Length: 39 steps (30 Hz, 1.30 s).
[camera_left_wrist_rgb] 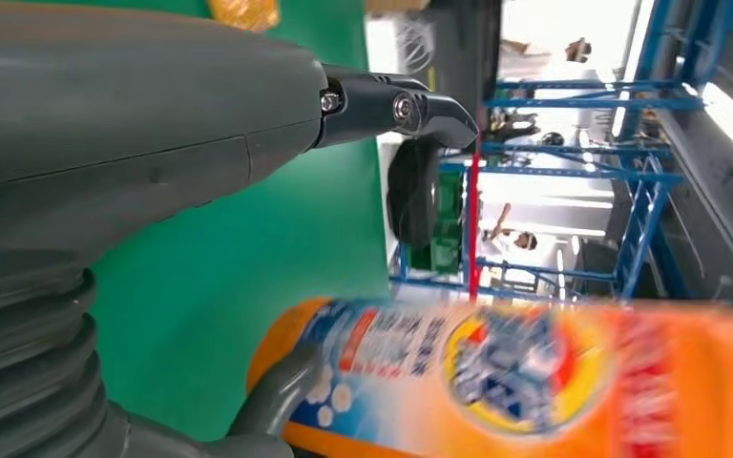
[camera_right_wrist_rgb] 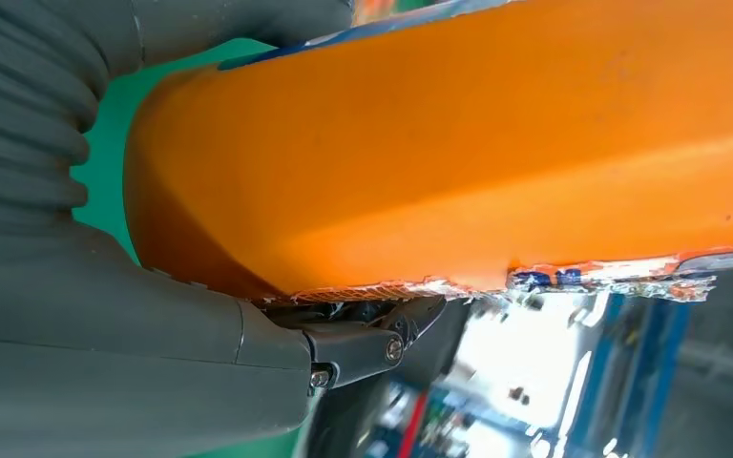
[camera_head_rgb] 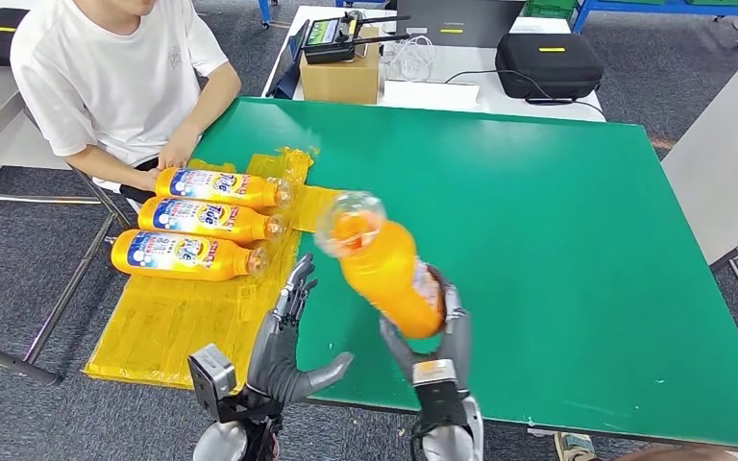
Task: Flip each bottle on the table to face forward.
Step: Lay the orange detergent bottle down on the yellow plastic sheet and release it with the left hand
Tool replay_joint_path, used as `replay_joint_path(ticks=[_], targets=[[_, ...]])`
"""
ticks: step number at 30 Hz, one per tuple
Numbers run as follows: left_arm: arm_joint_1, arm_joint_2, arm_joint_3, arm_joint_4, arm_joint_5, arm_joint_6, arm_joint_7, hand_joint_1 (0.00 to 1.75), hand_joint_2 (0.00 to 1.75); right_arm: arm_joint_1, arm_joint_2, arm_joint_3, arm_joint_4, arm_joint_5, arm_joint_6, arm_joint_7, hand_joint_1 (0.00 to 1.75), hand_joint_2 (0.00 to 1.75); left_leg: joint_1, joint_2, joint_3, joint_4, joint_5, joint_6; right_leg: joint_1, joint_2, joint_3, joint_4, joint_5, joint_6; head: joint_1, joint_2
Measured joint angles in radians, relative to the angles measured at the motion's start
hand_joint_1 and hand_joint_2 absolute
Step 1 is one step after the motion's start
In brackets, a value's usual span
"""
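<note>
Blurring with motion, the orange bottle [camera_head_rgb: 384,264] hides the right robot hand's [camera_head_rgb: 437,331] fingers.

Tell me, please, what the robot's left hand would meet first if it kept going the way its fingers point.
Probably nothing on the table: the left hand points up and over the lying bottles, toward the far side of the room, though depth is uncertain.

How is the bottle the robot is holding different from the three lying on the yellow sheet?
The held bottle is lifted off the green table in the right hand, tilted; the three bottles lie flat, side by side on the yellow sheet. From the head view, the held bottle shows mostly plain orange, while the three show blue printed labels upward. All share the same orange body and clear cap.
</note>
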Motion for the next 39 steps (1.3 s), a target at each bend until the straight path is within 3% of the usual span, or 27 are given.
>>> replay_joint_path(ticks=[7,14,21,31,39], targets=[[-0.015,-0.002,0.005,0.000,0.002,0.000,-0.005,0.00,1.75,-0.034,-0.013,0.129,0.022,0.029,0.014,0.008,1.75,1.75,0.000,0.000,-0.001,0.000,0.000,0.000,0.000,0.000,0.000,0.000,0.000,0.000,0.000,0.000],[-0.017,-0.003,0.008,-0.022,-0.014,0.007,-0.046,0.00,1.75,-0.053,-0.024,0.182,0.040,0.037,0.035,0.021,1.75,1.75,0.000,0.000,-0.001,0.000,0.000,0.000,0.000,0.000,0.000,0.000,0.000,0.000,0.000,0.000],[-0.006,-0.002,-0.003,-0.095,0.089,-0.126,-0.073,0.00,1.75,-0.066,-0.027,0.201,0.073,0.051,0.070,0.045,1.75,1.75,0.000,0.000,-0.001,0.000,0.000,0.000,0.000,0.000,0.000,0.000,0.000,0.000,0.000,0.000],[0.003,-0.001,-0.008,-0.127,0.100,-0.136,-0.074,0.00,1.75,-0.069,-0.027,0.202,0.101,0.052,0.071,0.046,1.75,1.75,0.000,0.000,-0.001,0.000,0.000,0.000,0.000,0.000,0.000,0.000,0.000,0.000,0.000,0.000],[0.004,0.001,-0.008,-0.128,0.178,-0.220,-0.066,0.00,1.75,-0.070,-0.026,0.202,0.117,0.059,0.073,0.046,1.75,1.75,0.000,0.000,-0.001,0.000,0.000,0.000,0.000,0.000,-0.001,0.000,0.000,0.000,0.000,0.000]])
